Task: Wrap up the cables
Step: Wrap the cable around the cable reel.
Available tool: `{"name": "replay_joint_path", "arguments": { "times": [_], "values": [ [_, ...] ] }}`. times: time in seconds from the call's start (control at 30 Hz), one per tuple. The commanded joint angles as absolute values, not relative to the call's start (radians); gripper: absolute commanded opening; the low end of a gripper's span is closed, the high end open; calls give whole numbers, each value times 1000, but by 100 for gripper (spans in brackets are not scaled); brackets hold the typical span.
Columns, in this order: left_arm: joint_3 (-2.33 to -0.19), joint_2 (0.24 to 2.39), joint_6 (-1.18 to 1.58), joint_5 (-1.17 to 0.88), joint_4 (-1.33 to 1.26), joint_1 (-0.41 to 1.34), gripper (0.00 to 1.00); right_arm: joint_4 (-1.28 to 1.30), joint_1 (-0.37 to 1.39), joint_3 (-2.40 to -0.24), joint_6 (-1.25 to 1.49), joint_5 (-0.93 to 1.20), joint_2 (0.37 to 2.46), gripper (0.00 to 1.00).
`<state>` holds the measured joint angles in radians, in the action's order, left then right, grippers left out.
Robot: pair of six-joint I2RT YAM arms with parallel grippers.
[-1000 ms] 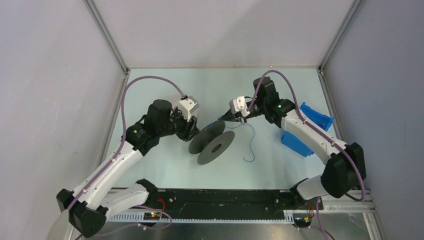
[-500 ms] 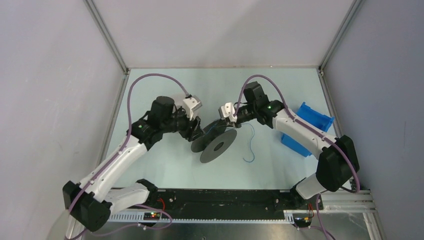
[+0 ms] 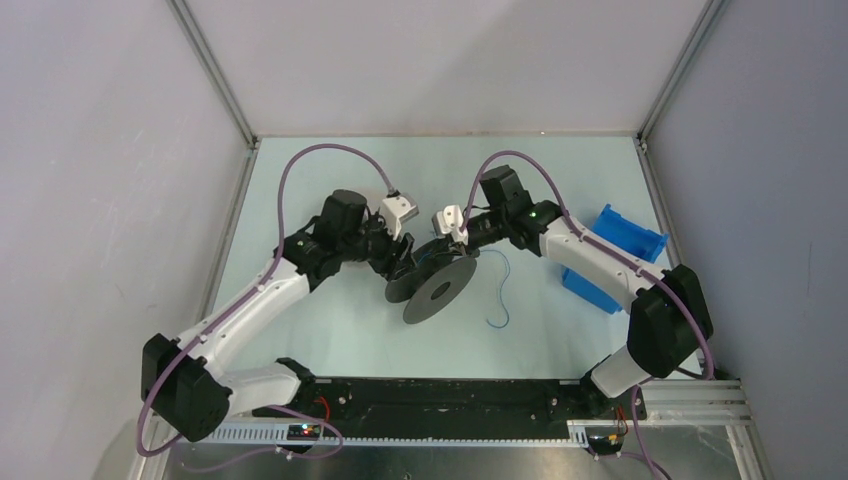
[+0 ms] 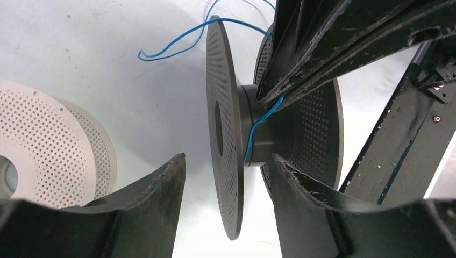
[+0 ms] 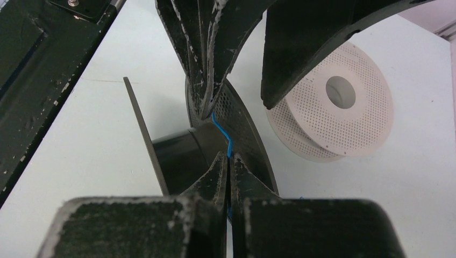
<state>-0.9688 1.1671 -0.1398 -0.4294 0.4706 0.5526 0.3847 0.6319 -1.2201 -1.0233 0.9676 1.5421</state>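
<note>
A: Pale green table (image 3: 330,330), grey walls on three sides; where was the blue cable (image 4: 250,134)?

B: Across the hub of the dark spool (image 3: 437,290), between its two flanges; from there it ran into the right gripper (image 5: 228,169); another stretch passed over a flange's rim and out onto the table; its loose tail lay curled to the right of the spool.

A: And that gripper?

B: Fingers pressed together on the cable; their tips reached in between the flanges, close to the hub.

A: How did the spool sit?

B: Tilted up on its edge near the middle of the table, between the two grippers.

A: What of the left gripper (image 4: 227,161)?

B: Fingers apart, straddling the near flange; a gap showed between one finger and the flange; the other finger sat by the hub, and whether it touched I couldn't tell.

A: Anything else about?

B: A white spool (image 5: 322,129) lay flat on the table just beside the dark one; a blue bin (image 3: 632,232) sat at the right side, partly under the right arm.
</note>
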Motion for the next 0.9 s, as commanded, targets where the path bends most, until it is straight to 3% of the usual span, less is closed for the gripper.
{"name": "replay_joint_path", "arguments": {
  "times": [0.0, 0.87],
  "values": [
    [-993, 1182, -154, -406, 400, 576, 62, 343, 634, -1255, -985, 981, 1552, 0],
    [-930, 1220, -84, -318, 303, 608, 48, 312, 608, -1231, -923, 1017, 1565, 0]
  ]
}}
